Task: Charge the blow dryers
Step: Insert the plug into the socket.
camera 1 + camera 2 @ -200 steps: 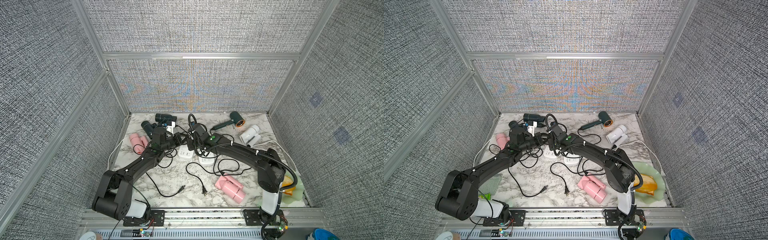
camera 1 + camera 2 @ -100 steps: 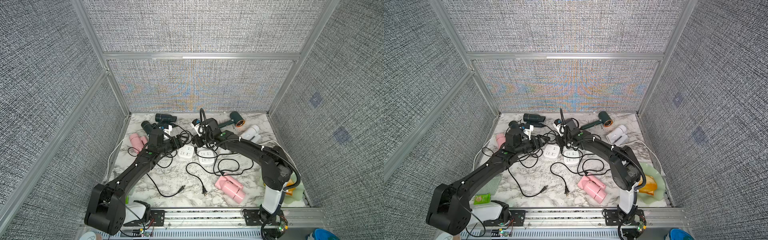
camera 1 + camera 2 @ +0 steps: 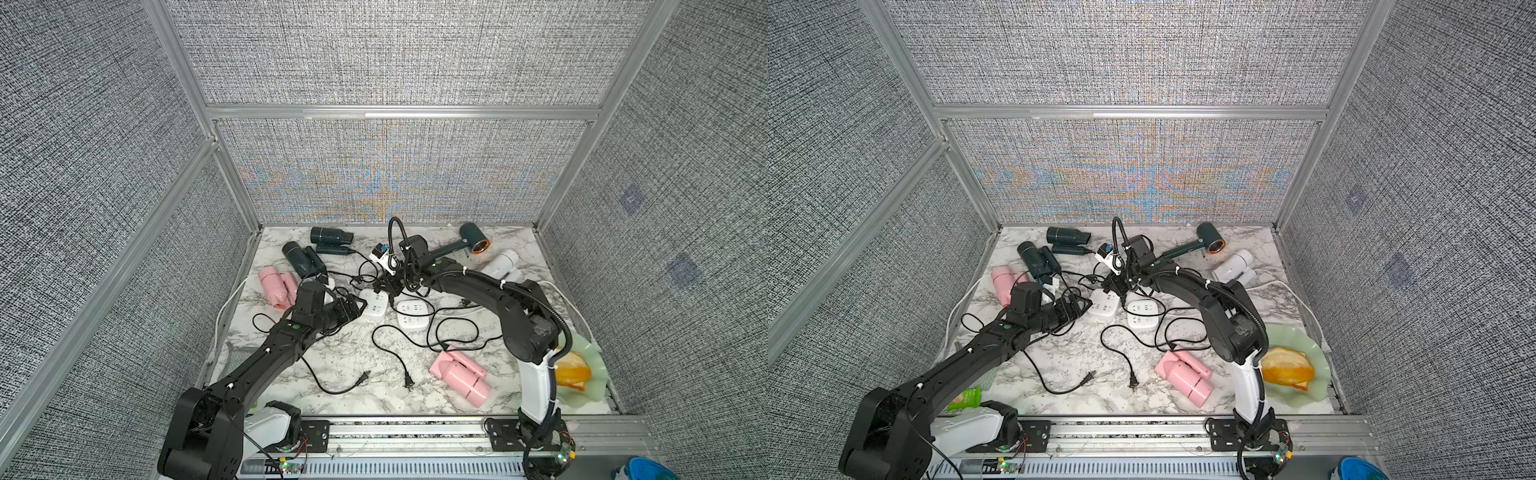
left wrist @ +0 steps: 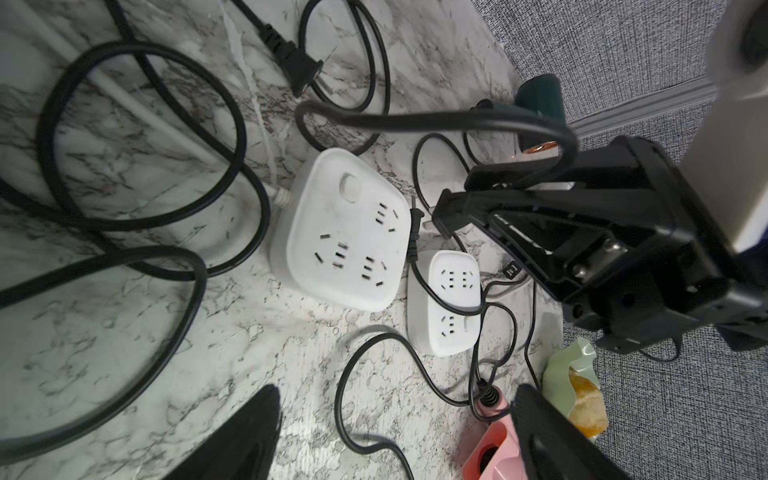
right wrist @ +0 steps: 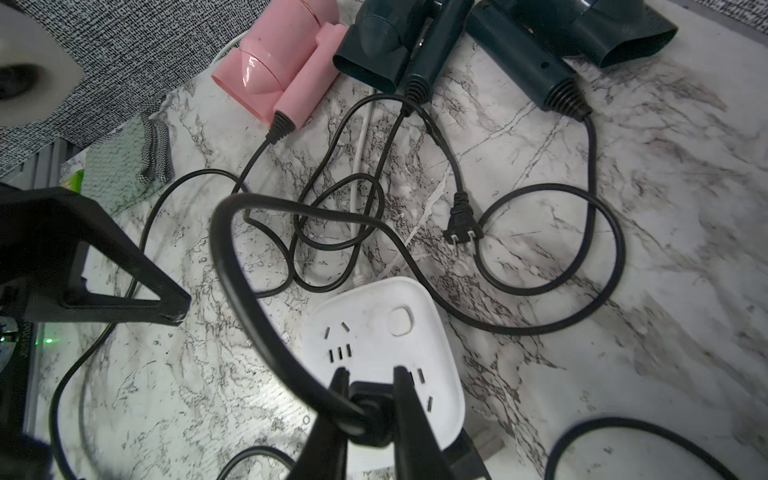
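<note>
Both arms stretch low over the marble table (image 3: pixel 374 409) and meet at the white socket block (image 3: pixel 374 304). The right gripper (image 5: pixel 370 376) points down at the block's face, pinched tight on a black plug (image 5: pixel 370 409). The plug's prongs are hidden, and I can't trace its cord through the tangle. The left gripper (image 3: pixel 353 306) hovers near the block, fingers spread wide and empty. Two dark blow dryers (image 3: pixel 298 257) and a pink blow dryer (image 3: pixel 274 284) lie behind the block, and a second pink blow dryer (image 3: pixel 461 376) lies in front. A copper-ringed blow dryer (image 3: pixel 473 241) and a white blow dryer (image 3: pixel 500 264) sit well off beyond the right arm.
</note>
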`<move>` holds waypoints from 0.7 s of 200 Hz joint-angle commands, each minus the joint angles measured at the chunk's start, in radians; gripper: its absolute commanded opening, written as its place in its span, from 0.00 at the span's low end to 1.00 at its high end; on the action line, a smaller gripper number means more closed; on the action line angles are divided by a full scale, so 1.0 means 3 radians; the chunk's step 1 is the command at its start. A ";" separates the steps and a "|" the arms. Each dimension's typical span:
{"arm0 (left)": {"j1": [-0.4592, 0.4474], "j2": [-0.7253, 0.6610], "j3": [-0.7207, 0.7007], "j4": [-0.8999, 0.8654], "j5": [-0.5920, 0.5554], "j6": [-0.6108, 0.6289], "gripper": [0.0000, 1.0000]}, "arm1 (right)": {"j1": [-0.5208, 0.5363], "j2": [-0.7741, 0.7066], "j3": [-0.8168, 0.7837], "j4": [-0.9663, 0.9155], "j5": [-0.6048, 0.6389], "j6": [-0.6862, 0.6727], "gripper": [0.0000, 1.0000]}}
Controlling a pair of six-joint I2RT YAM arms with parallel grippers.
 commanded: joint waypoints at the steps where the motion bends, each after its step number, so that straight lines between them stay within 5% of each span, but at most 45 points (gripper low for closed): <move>1: 0.0005 0.0022 -0.0030 0.0126 0.0007 -0.0001 0.92 | -0.0027 0.0072 0.0046 0.0019 -0.0226 -0.0097 0.13; 140: -0.0005 0.0046 -0.0124 0.0204 -0.0011 -0.0019 0.94 | -0.0091 0.0301 0.0059 0.0114 -0.0308 -0.0169 0.11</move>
